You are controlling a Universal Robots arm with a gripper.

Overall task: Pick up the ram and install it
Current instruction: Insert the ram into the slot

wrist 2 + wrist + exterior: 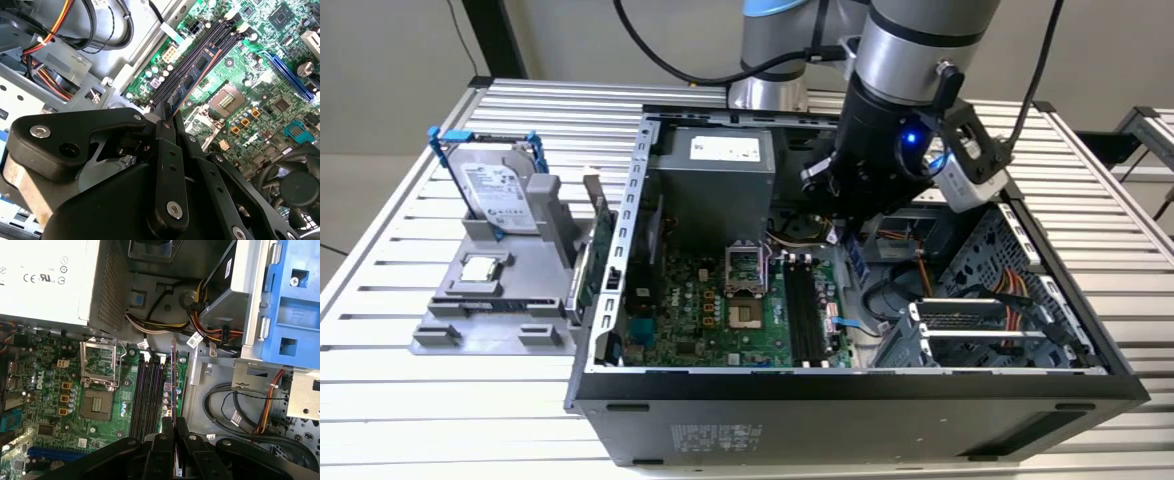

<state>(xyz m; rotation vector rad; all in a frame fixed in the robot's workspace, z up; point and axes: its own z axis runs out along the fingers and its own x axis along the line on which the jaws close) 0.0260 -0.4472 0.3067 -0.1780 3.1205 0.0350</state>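
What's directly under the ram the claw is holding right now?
The ram is gripped by the claw and hangs edge-down beside the black memory slots, by the edge of the green motherboard. The slots look empty. The claw covers the ram's near end.

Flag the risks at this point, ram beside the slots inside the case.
1. The ram, gripped edge-on by the gripper, hangs beside several parallel memory slots; a small lateral offset could land it between them or in the wrong one.
2. It is held at one end, so it may tilt and seat unevenly.
3. Cable bundles sit close by and could snag the arm.
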